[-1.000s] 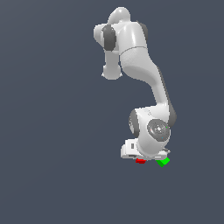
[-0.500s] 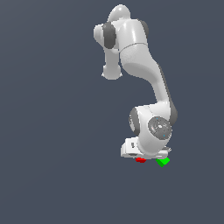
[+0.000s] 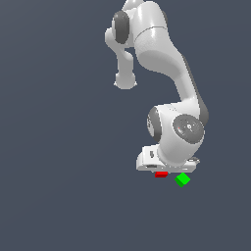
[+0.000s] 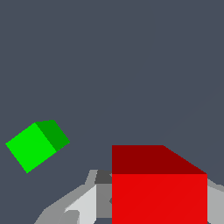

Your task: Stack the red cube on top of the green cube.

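Arm: the white robot arm [image 3: 162, 59] bends down from the 12 o'clock edge of the exterior view, and its wrist hangs low at about 5 o'clock from the frame's middle.
Gripper: the gripper [image 4: 131, 205] sits right at the red cube; grey finger parts show on either side of the cube in the wrist view. Whether the jaws press on the cube or stand just off it, I cannot tell.
Red cube: the red cube [image 3: 161, 174] [image 4: 159, 188] lies just under the hand's white body in the exterior view, mostly hidden by it, only a thin red strip showing.
Green cube: the green cube [image 3: 182, 179] [image 4: 36, 144] rests near the red cube, at about 4 o'clock from it in the exterior view, apart from it and turned at an angle.
Floor: plain dark grey floor [image 3: 59, 171] under both cubes.
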Controlling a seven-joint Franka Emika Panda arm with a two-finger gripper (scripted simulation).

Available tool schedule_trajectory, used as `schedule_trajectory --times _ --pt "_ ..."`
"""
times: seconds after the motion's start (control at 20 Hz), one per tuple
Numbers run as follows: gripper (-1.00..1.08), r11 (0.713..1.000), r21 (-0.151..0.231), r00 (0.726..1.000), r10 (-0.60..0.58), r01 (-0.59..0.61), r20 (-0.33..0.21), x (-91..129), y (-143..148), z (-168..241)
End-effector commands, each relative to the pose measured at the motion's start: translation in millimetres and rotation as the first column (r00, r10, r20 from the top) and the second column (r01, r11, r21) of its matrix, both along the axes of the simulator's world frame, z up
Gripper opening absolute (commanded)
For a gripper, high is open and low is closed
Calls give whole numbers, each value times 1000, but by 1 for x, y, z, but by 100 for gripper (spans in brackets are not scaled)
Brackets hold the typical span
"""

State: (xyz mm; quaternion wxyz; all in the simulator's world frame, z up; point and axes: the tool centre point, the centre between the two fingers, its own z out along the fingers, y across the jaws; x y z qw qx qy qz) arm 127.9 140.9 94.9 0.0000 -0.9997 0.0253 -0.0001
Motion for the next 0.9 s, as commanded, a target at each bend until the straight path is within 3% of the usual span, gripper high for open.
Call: schedule_trajectory --times 0.0,0.55,0.85 --pt "-100 1000 0 1000 0 0 0 0 0 13" --pt "-100 1000 0 1000 0 0 0 1 2 24" --pt "-100 1000 0 1000 0 0 0 3 20 14"
